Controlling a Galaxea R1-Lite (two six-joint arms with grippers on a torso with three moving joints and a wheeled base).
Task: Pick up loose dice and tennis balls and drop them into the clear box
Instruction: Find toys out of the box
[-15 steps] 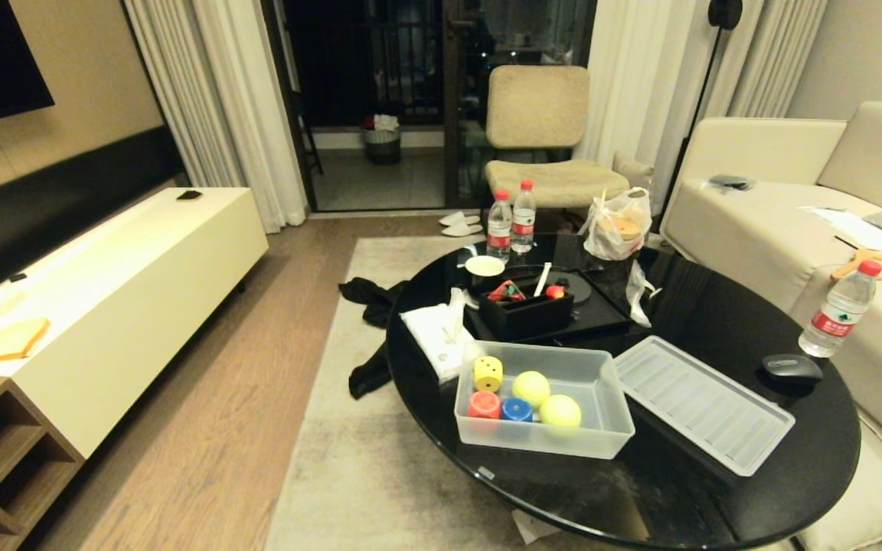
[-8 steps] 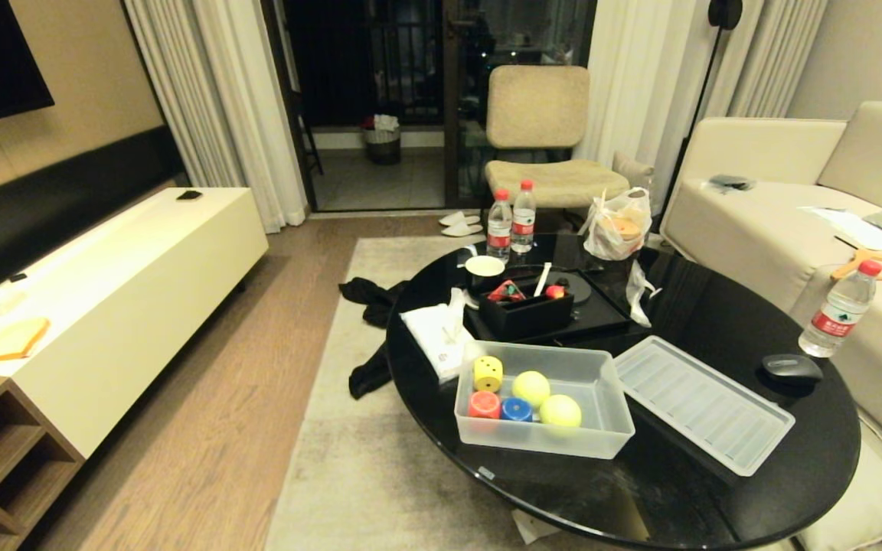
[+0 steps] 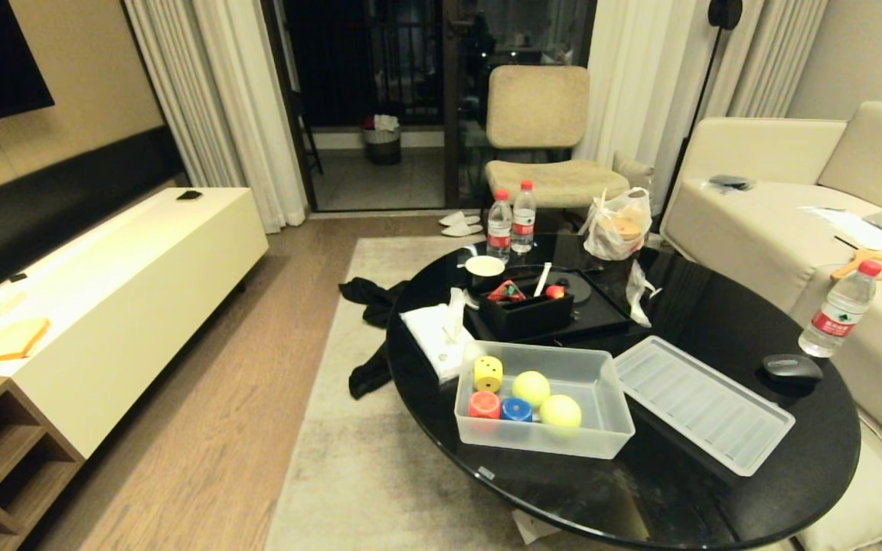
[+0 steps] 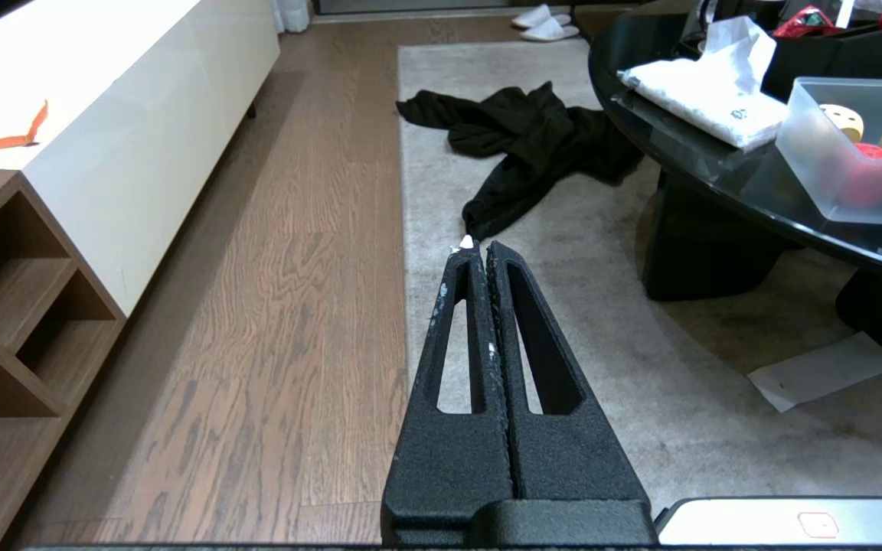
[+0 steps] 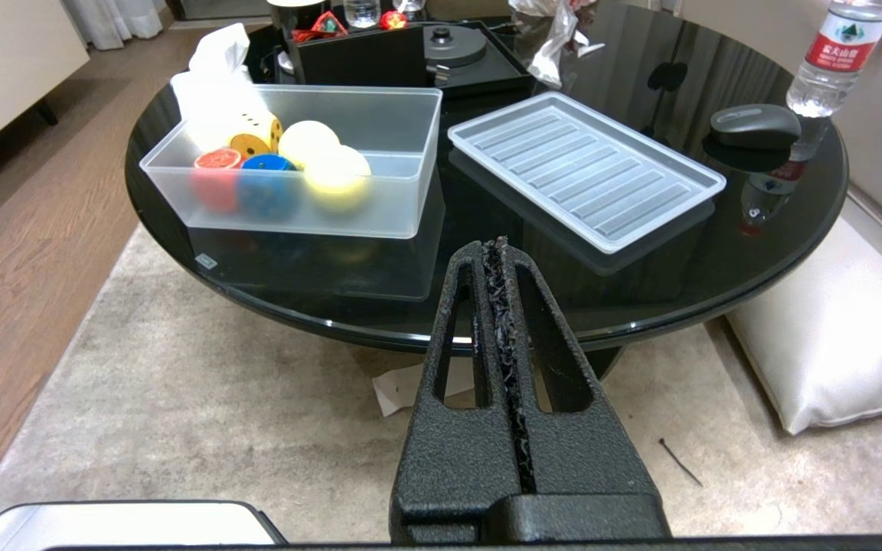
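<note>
The clear box stands near the front edge of the round black table. Inside it lie a yellow die, a red die, a blue die and two tennis balls. Neither arm shows in the head view. My left gripper is shut and empty, hanging over the rug's edge left of the table. My right gripper is shut and empty too, low in front of the table's rim, with the clear box ahead of it.
The ribbed lid lies right of the box. Behind the box are a tissue pack and a black tray holding small items. A mouse, water bottles, a plastic bag, floor clothing and a sofa surround them.
</note>
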